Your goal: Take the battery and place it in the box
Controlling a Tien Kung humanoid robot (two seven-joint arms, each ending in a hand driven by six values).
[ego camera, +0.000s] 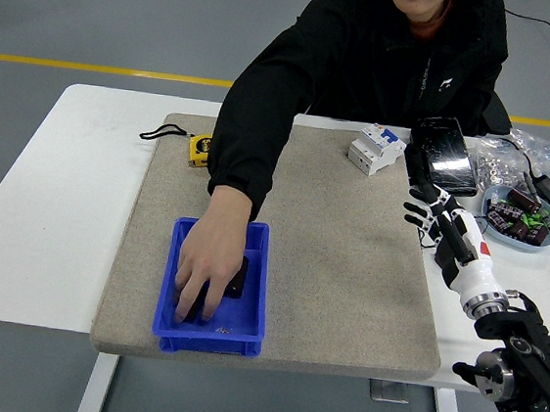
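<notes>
While a person's hand point(207, 268) reaches down into the blue box point(209, 329) and covers the batteries point(235, 283) lying inside, the robot's right hand point(438, 221) hangs off the box's right, well apart from it, at the grey mat's point(347, 273) right edge. Its fingers are spread and hold nothing. Left arm not visible. Only a dark sliver of battery shows beside the person's fingers; how many are in the box can't be told. More batteries sit in a small bowl point(516, 236) further right of the box, just beyond the robot's hand.

Judgement: no reach toward the box is safe with the person's hand in it. Best to hold clear, wait until a battery lies free on the mat, then approach from above and close the fingers across its length.
</notes>
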